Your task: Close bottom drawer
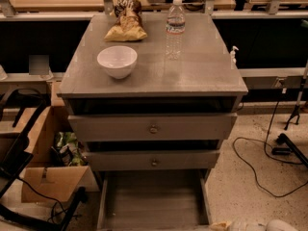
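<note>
Gripper [240, 226] right of bottom drawer [153, 201]

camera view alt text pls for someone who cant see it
A grey cabinet has its bottom drawer pulled far out toward the camera, below two taller drawers. The robot's tool is at the picture's bottom edge, right of that drawer. On top are a white bowl, a water bottle and a snack bag.

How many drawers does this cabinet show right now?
3. The top drawer sits under the tabletop, the middle drawer below it, and the bottom drawer is pulled far out. None seem hidden. The gripper is at the frame's bottom edge, right of it.
</note>
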`<state>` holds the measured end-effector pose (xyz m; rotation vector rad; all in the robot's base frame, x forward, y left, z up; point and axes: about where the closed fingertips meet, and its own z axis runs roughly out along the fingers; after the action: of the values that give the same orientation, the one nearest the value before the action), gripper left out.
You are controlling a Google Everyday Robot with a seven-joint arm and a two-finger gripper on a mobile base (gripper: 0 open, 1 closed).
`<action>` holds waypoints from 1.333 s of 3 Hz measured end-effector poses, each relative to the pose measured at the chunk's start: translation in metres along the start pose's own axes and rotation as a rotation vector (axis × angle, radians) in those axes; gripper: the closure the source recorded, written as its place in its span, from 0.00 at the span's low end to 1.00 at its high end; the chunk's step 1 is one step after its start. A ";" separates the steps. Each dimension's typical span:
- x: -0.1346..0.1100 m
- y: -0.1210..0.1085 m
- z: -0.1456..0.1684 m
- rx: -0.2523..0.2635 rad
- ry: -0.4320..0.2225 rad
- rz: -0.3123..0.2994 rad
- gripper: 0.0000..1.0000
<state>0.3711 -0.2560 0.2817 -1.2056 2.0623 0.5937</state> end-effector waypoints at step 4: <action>0.101 -0.004 0.027 -0.077 -0.009 -0.004 1.00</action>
<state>0.3476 -0.2981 0.1889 -1.2477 2.0459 0.6807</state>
